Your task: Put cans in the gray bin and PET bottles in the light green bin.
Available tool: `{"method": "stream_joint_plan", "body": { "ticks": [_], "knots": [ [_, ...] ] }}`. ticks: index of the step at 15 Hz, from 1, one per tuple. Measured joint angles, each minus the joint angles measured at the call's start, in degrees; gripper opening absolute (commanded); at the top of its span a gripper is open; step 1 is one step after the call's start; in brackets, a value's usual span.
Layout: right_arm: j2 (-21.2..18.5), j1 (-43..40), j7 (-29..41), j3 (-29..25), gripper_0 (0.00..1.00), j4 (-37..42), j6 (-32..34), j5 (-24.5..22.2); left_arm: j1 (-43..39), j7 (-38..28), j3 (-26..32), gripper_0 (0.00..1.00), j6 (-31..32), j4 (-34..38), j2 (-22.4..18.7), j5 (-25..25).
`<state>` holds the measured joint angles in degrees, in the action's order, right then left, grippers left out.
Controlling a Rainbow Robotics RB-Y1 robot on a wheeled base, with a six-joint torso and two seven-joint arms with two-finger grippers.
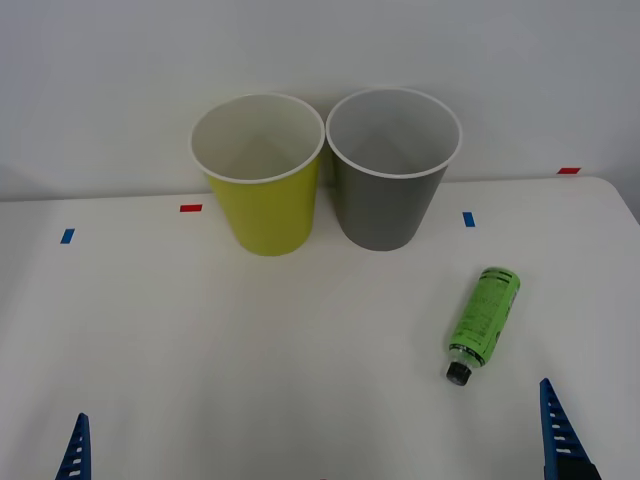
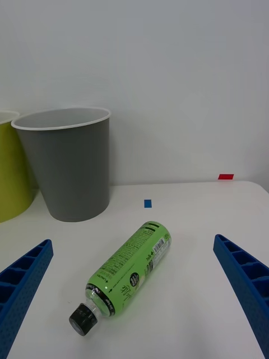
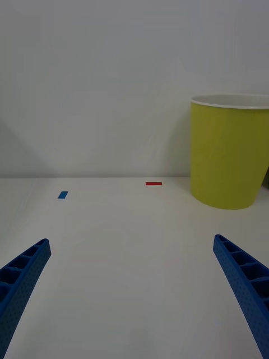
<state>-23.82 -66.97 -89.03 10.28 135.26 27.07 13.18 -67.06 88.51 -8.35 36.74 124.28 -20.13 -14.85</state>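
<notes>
The light green bin [image 1: 262,200] and the gray bin [image 1: 385,200] stand upright side by side at the back of the white table, both empty as far as I see. A PET bottle [image 1: 484,314] with a green label and black cap lies on its side front right of the gray bin, cap toward me. My right gripper [image 2: 133,240] is open, high above the table and just short of the bottle [image 2: 128,269], which lies between its finger lines. My left gripper [image 3: 131,240] is open over bare table at the near left, well short of the light green bin [image 3: 227,157]. Cans are out of view.
Small tape marks lie on the table: blue [image 1: 67,236] and red [image 1: 190,208] on the left, blue [image 1: 468,218] and red [image 1: 568,171] on the right. A plain wall rises right behind the bins. The table's right edge [image 1: 628,205] runs well clear of the bottle.
</notes>
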Motion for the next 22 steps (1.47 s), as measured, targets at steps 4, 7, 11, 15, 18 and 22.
{"method": "stream_joint_plan", "body": {
  "ticks": [4,7,11,15,18,22],
  "knots": [
    [0.00,0.00,0.00,0.00,1.00,0.00,0.00,0.00,0.00,0.00,0.00,1.00,0.00,0.00,0.00,0.00],
    [0.00,0.00,0.00,0.00,1.00,0.00,0.00,0.00,0.00,0.00,0.00,1.00,0.00,0.00,0.00,0.00],
    [0.00,0.00,0.00,0.00,1.00,0.00,0.00,0.00,0.00,0.00,0.00,1.00,0.00,0.00,0.00,0.00],
    [0.00,0.00,0.00,0.00,1.00,0.00,0.00,0.00,0.00,0.00,0.00,1.00,0.00,0.00,0.00,0.00],
    [0.00,0.00,0.00,0.00,1.00,0.00,0.00,0.00,0.00,0.00,0.00,1.00,0.00,0.00,0.00,0.00],
    [0.00,0.00,0.00,0.00,1.00,0.00,0.00,0.00,0.00,0.00,0.00,1.00,0.00,0.00,0.00,0.00]
  ]
}}
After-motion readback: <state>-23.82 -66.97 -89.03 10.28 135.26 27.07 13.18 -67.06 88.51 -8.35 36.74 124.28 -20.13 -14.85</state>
